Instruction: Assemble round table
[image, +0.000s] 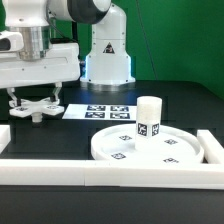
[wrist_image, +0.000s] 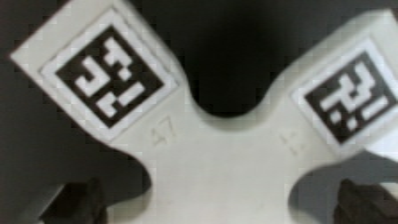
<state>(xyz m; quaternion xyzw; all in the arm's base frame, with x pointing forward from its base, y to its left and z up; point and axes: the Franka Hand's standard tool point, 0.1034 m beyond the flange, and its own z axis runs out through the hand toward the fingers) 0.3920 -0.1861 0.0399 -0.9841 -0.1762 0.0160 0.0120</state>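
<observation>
Our gripper (image: 33, 100) hangs low over the cross-shaped foot piece (image: 35, 107), jaws spread wide and holding nothing yet. In the wrist view the foot piece (wrist_image: 205, 130) fills the frame, two tagged arms splayed out, with the dark fingertips (wrist_image: 68, 200) just showing on either side of its middle. To do this well, we judge we should come straight down so the fingers straddle the middle of the cross squarely, then close in the notches between its arms so it does not twist.

The round disc (image: 150, 146) lies well apart on the exterior view's right, with the cylindrical post (image: 148, 118) standing upright on it. The marker board (image: 98, 111) lies between the two, just beside the foot. A white border rail (image: 100, 175) runs along the near edge and another (image: 212, 148) past the disc, so we carry high over the board and stay inside those rails.
</observation>
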